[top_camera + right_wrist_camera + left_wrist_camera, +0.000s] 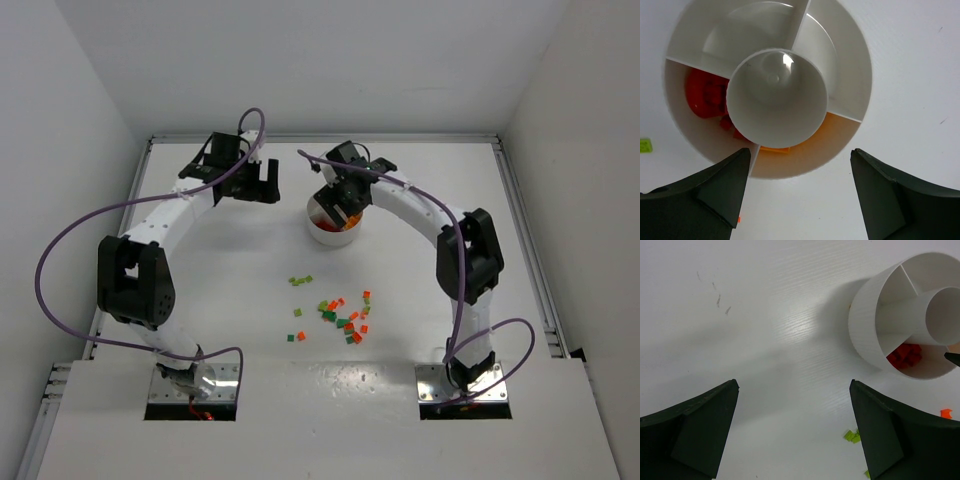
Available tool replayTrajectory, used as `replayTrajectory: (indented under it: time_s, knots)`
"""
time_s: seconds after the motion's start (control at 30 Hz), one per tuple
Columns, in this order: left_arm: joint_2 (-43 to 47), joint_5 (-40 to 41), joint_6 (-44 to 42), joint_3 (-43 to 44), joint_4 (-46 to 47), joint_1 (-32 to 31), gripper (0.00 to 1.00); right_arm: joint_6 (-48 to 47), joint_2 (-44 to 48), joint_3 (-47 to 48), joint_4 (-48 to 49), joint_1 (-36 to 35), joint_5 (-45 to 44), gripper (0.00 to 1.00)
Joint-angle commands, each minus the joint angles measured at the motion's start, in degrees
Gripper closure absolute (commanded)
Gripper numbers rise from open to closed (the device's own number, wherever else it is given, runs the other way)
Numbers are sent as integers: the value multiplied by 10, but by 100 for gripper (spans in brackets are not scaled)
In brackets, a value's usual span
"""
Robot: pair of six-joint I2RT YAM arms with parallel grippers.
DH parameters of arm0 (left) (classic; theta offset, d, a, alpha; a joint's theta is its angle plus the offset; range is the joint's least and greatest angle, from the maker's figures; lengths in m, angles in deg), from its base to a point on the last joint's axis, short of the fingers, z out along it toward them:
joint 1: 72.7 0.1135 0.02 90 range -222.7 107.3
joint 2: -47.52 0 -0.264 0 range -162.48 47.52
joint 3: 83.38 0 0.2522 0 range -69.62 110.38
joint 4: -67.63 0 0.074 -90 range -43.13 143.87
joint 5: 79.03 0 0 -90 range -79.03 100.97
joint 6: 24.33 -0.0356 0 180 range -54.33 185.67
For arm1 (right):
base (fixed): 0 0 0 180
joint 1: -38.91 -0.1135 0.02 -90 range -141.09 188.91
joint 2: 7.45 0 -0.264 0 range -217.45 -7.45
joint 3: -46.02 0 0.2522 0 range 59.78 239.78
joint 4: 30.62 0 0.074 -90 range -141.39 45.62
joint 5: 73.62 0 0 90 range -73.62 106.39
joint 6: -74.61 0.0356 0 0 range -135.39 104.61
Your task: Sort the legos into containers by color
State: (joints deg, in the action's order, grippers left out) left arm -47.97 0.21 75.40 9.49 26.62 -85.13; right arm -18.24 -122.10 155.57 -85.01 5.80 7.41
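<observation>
The containers are wedge compartments of one round white dish [330,238] with a central hub [777,97]. Red legos [705,92] lie in its left wedge, and one orange lego [775,149] lies in the near wedge. My right gripper [800,152] hangs open right over the dish's near rim with nothing between its fingers. Loose red, orange and green legos [345,318] are scattered on the table in front of the dish. My left gripper [794,383] stands open and empty over bare table left of the dish [865,325]. It sits at the back left [255,185].
A few green legos [852,436] lie by my left gripper's right finger, with an orange one [946,413] further right. A separate small group of green legos [300,281] sits left of the main scatter. Walls close the table at the back and sides.
</observation>
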Motion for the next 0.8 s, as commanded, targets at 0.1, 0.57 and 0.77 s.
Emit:
replayTrajectory:
  time_s: [0.1, 0.57, 0.77]
  knots:
    - [6, -12, 8, -2, 16, 13, 0, 10, 0, -8, 17, 1, -8, 18]
    - [0, -22, 8, -7, 16, 13, 0, -7, 28, -71, 39, 11, -55, 18]
    - [0, -22, 8, -7, 21, 13, 0, -7, 39, -71, 39, 22, -61, 18]
